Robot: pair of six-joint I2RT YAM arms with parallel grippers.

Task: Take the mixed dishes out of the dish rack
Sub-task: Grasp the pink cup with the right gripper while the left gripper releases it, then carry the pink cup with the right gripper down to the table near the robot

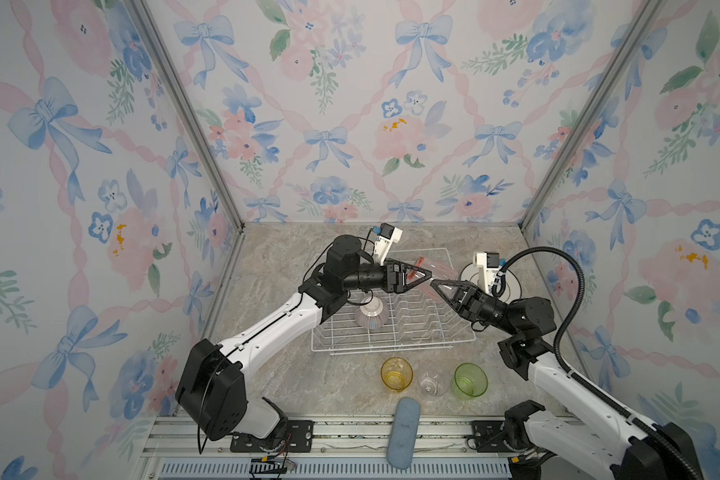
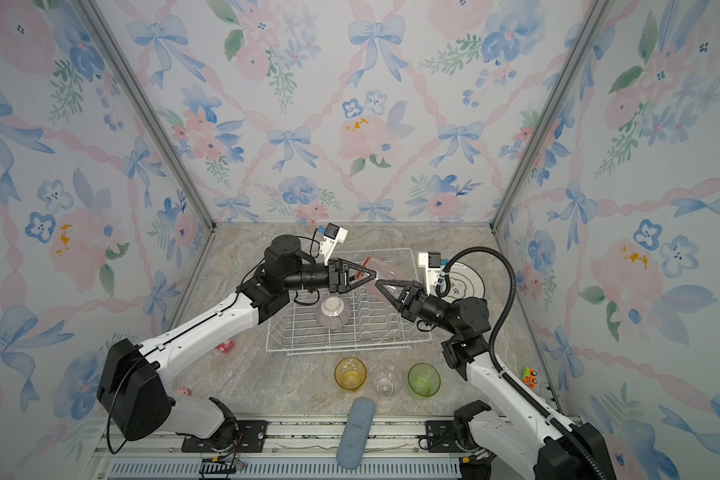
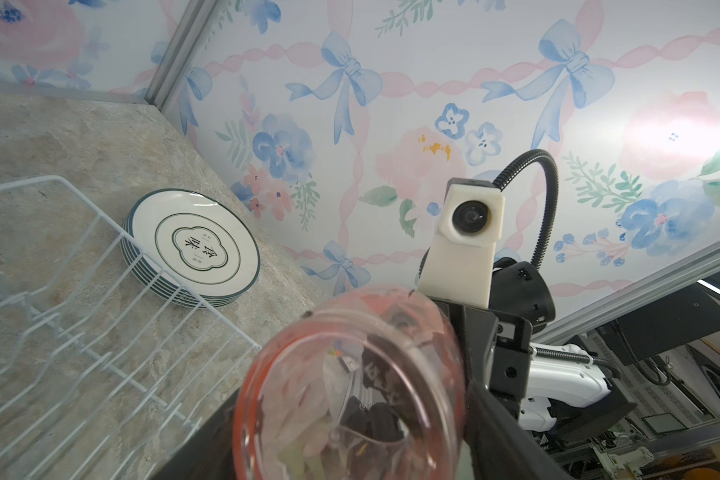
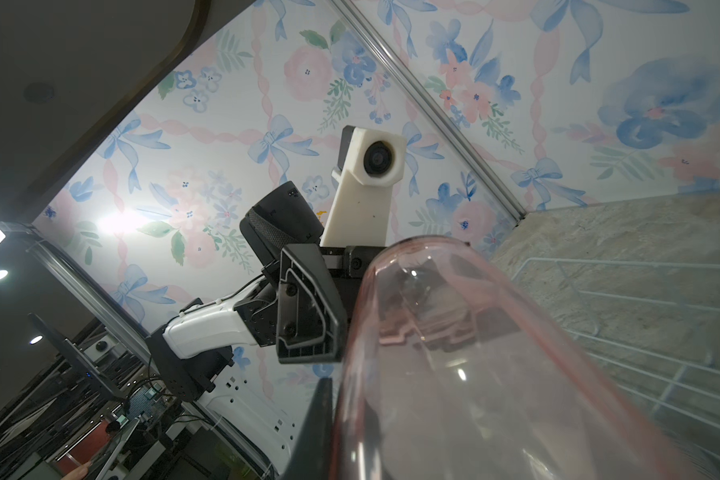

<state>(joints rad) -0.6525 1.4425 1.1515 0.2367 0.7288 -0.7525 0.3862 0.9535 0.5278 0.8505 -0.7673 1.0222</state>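
Pink see-through plastic is the whole story here. The pink tumbler [image 3: 350, 386] is up in the air on its side, right between the two gripper tips and above the far part of the rack [image 1: 391, 347]. Looks like a hand-off to me.

The right gripper [image 1: 433, 285] is clamped almost all the way down. In its wrist view the tumbler wall runs straight out from its fingers, so I'd say it's pinching the thin wall, one finger each side. The left gripper [image 1: 428, 274] has its jaws spread wide either side of the tumbler. I can't tell if they're pressing on it or clear of it.

Why swap hands? My guess is that a wall pinch lets the right arm stand it mouth-up. That would match the yellow tumbler [image 1: 396, 373], clear tumbler [image 1: 432, 382] and green tumbler [image 1: 470, 380]. Those are lined up on the counter [image 1: 308, 374], outside the rack and well away from both grippers, back toward the arm bases.

The plates [image 3: 196, 245] sit stacked flat just behind the right gripper's wrist, also outside the rack. The only thing I can see in the rack is the bowl [image 1: 371, 313], upside down under the left gripper's wrist. So the job looks nearly done, with just this tumbler and then the bowl to go.

One worry: slick plastic in a thin pinch could swing or slip onto the wires once the left side isn't supporting it.
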